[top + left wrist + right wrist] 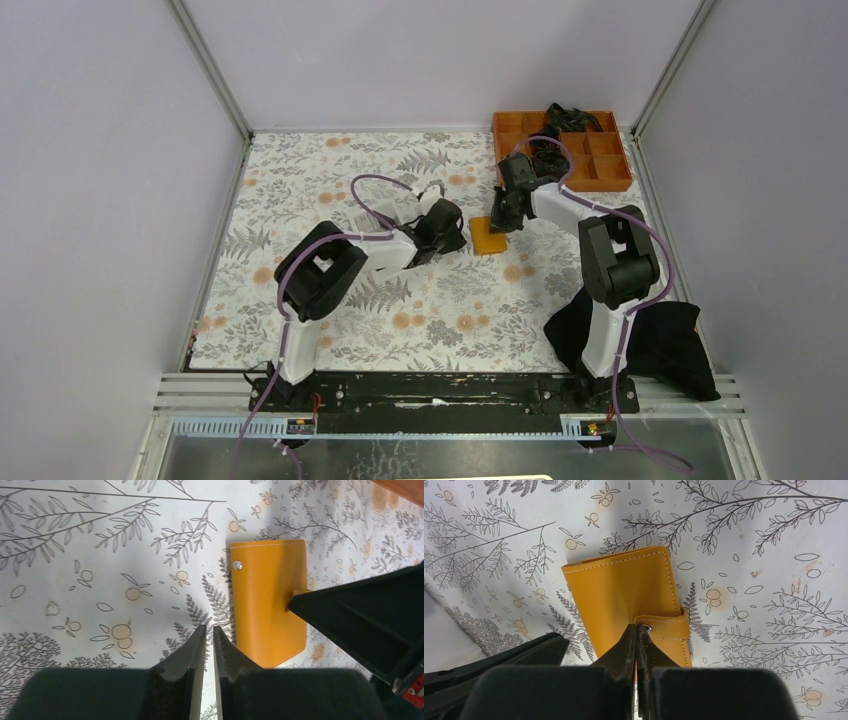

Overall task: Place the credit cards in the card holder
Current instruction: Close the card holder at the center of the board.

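Observation:
The orange-tan card holder (488, 238) lies folded shut on the floral cloth between both arms, with its snap strap wrapped over one edge (664, 625). My right gripper (638, 626) is shut, and its tips press on the holder's face right beside the snap. In the left wrist view that same gripper's fingers (360, 615) touch the holder (267, 600) from the right. My left gripper (210, 627) hovers just left of the holder. Its fingers are a narrow slit apart, and only cloth shows between them. The credit cards are out of view.
An orange compartment tray (600, 165) with black items stands at the back right, close behind the right arm. A black cloth (660, 340) lies crumpled by the right arm's base. Grey walls close in the table on three sides.

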Motion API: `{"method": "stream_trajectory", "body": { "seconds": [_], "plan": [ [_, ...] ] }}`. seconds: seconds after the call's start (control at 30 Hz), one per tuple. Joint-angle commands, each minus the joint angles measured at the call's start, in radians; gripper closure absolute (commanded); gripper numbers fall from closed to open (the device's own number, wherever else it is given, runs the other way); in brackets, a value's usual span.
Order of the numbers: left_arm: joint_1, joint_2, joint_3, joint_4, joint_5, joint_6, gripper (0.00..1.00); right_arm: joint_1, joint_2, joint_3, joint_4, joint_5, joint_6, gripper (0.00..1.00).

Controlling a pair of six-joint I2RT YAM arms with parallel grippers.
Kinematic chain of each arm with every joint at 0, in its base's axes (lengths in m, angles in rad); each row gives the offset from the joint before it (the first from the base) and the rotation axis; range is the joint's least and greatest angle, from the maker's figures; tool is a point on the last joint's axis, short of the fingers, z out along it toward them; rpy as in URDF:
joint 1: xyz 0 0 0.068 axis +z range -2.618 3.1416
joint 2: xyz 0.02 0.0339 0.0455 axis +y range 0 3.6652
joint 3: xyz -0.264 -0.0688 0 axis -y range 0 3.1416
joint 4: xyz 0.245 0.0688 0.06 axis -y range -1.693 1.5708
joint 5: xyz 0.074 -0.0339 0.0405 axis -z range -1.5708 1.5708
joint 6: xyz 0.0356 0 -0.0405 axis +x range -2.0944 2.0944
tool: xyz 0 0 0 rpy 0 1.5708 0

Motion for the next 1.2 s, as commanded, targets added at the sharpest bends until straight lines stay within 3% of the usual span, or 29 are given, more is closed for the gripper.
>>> {"method": "stream_trajectory", "body": {
  "seconds": [0.0, 0.37, 0.63, 0.97, 1.17],
  "plan": [
    [0.006, -0.046, -0.022, 0.096, 0.044, 0.039, 0.83, -0.024, 0.066, -0.045, -0.029, -0.001, 0.008, 1.00],
    [0.006, -0.019, 0.045, 0.088, 0.061, 0.047, 0.83, -0.038, 0.072, -0.030, -0.050, -0.015, -0.004, 1.00],
    [0.007, -0.040, 0.042, 0.013, 0.022, 0.048, 0.76, -0.039, 0.033, 0.032, -0.105, 0.017, -0.038, 0.68],
    [0.004, -0.112, 0.003, -0.060, -0.020, 0.057, 0.71, -0.034, -0.081, 0.060, -0.139, 0.044, -0.045, 0.61],
    [-0.019, -0.197, 0.023, -0.132, -0.075, 0.122, 0.60, -0.030, -0.180, 0.047, -0.117, 0.080, -0.078, 0.59]
  ]
}}
